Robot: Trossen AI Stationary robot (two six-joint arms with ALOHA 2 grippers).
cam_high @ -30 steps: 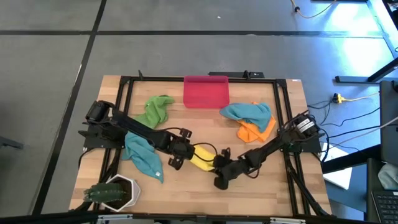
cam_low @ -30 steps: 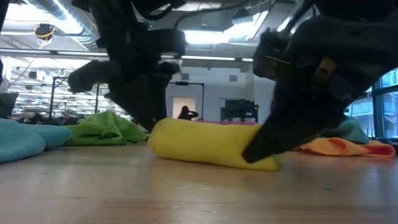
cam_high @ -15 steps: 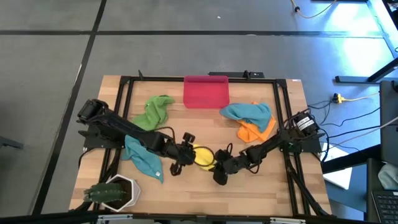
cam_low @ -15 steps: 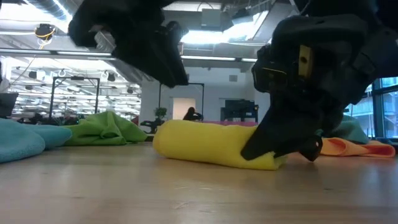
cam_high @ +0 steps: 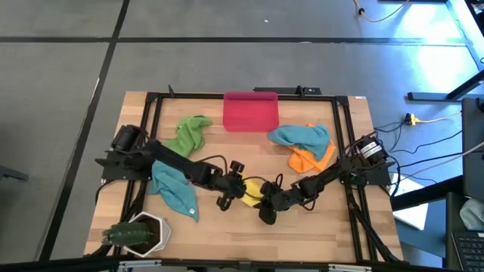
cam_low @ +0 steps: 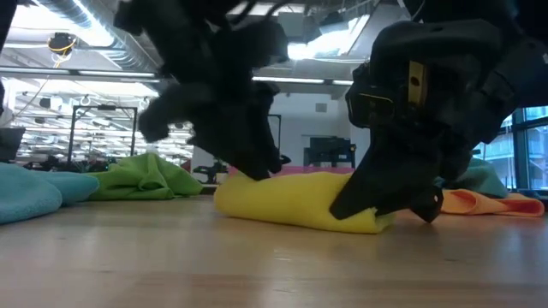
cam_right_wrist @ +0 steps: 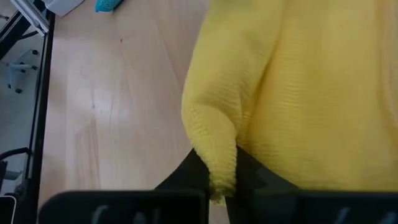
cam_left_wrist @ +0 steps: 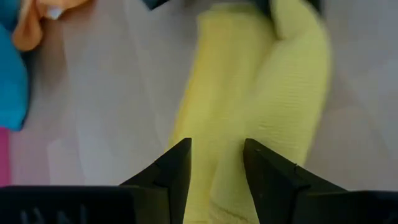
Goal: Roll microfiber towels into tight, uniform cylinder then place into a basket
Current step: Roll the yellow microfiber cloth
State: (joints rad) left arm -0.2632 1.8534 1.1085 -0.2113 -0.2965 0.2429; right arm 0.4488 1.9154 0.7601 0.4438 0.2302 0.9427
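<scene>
The yellow microfiber towel (cam_high: 252, 189) lies rolled on the table's middle, its long side down (cam_low: 300, 204). My left gripper (cam_left_wrist: 214, 165) stands open over the roll's left end, one finger on either side of a ridge of cloth. At the roll's right end my right gripper (cam_right_wrist: 221, 180) is shut on the cloth. The red-pink basket (cam_high: 250, 111) stands at the far edge, apart from both grippers. My left gripper slants down onto the left end of the roll (cam_low: 248, 184); whether its fingertips touch the cloth I cannot tell. My right gripper pinches a folded corner of the yellow towel (cam_right_wrist: 217, 149) at the roll's right end between its two fingers, slanting down from the table's right. The roll lies on the table.
A green towel (cam_high: 189, 134) lies far left and a teal one (cam_high: 172, 189) under my left arm. A teal towel (cam_high: 301, 137) sits on an orange one (cam_high: 311, 160) far right. A white pot with a plant (cam_high: 140, 233) stands at the near left corner.
My left gripper has risen, moved toward the table's right and come down tipped more steeply over the roll's left end. My right gripper has rolled a little about its own line while staying on the roll's right end. The yellow roll has kept its place.
</scene>
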